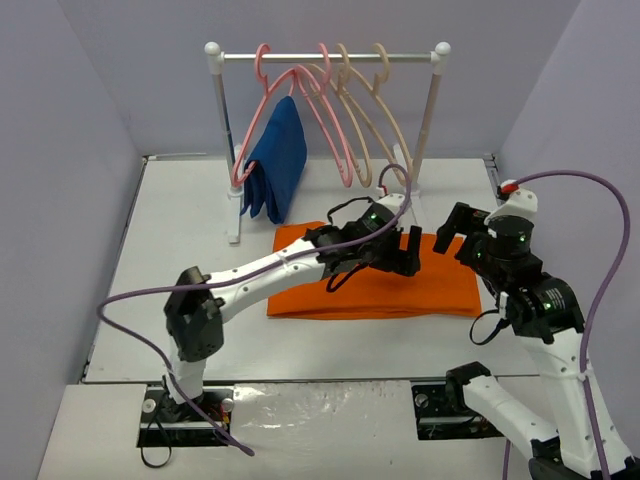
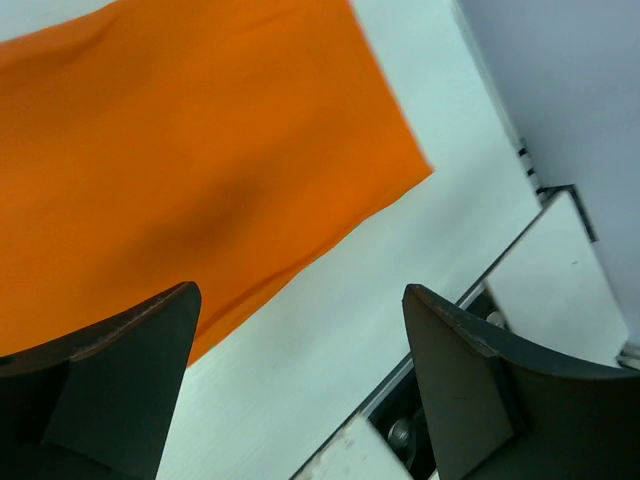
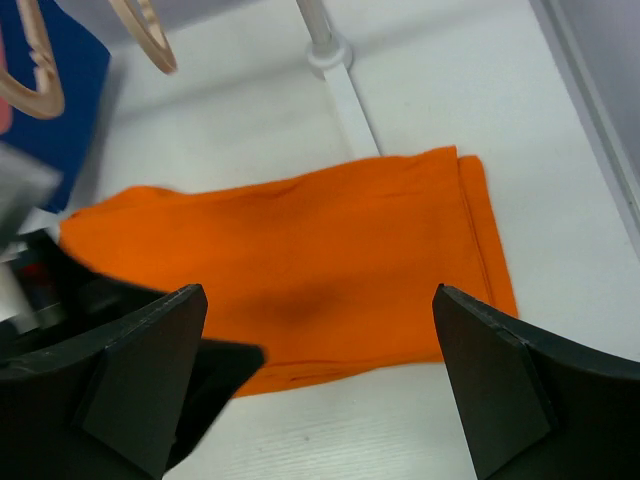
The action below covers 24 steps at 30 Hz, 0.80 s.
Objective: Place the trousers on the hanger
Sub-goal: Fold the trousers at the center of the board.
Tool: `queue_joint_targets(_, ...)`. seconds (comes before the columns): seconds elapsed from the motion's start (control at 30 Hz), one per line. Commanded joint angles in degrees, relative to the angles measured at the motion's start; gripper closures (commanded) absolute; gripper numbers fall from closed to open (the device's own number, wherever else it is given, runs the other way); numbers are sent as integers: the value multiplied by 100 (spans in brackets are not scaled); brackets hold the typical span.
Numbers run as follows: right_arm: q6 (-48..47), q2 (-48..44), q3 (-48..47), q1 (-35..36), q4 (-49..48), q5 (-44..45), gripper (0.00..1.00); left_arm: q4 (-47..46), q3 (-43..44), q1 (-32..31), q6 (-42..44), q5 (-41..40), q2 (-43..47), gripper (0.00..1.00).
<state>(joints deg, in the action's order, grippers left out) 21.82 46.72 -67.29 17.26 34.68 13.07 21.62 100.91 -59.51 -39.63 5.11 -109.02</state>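
The orange trousers [image 1: 375, 288] lie folded flat in the middle of the table, also seen in the left wrist view [image 2: 200, 170] and the right wrist view [image 3: 330, 240]. My left gripper [image 1: 407, 251] hovers over their right half, open, with only cloth edge and table between its fingers [image 2: 300, 295]. My right gripper [image 1: 455, 238] hangs just off the trousers' right end, open and empty [image 3: 318, 300]. The cream-beige hanger [image 1: 395, 125] hangs on the rail at the back, its lower loops showing in the right wrist view [image 3: 148, 38].
A white clothes rack [image 1: 325, 57] stands at the back. It carries pink hangers [image 1: 335, 140], one of them bearing a dark blue garment [image 1: 278, 160]. The rack's right post [image 3: 322, 40] stands just behind the trousers. Grey walls enclose the table [image 1: 180, 230].
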Motion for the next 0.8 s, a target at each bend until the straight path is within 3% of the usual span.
queue_joint_targets(0.0,235,410,576,-22,-599,-228,14,-507,-1510,345,74,-617,1328,27)
queue_joint_targets(0.07,311,571,810,-34,-873,-323,19,-839,-2490,707,-160,-551,1675,29)
queue_joint_targets(0.13,366,727,1188,-83,-1267,-502,31,-1118,-3196,1050,-220,-511,1799,32)
queue_joint_targets(0.23,367,894,1734,-270,-1901,-933,49,-1241,-3572,1320,-167,-511,1839,34)
queue_joint_targets(0.37,405,1128,2511,-725,-2679,-1547,63,-1443,-3875,1545,-86,-541,1576,34)
queue_joint_targets(0.57,595,1625,3616,-1174,-3378,-2021,67,-1867,-4832,1790,-684,-404,1377,44)
queue_joint_targets(0.7,948,2100,4022,-1015,-3690,-2061,65,-1490,-5345,1818,-1089,-457,1586,46)
queue_joint_targets(0.77,1212,2406,4031,-603,-3716,-1929,64,-1404,-5725,1888,-1369,-459,1841,47)
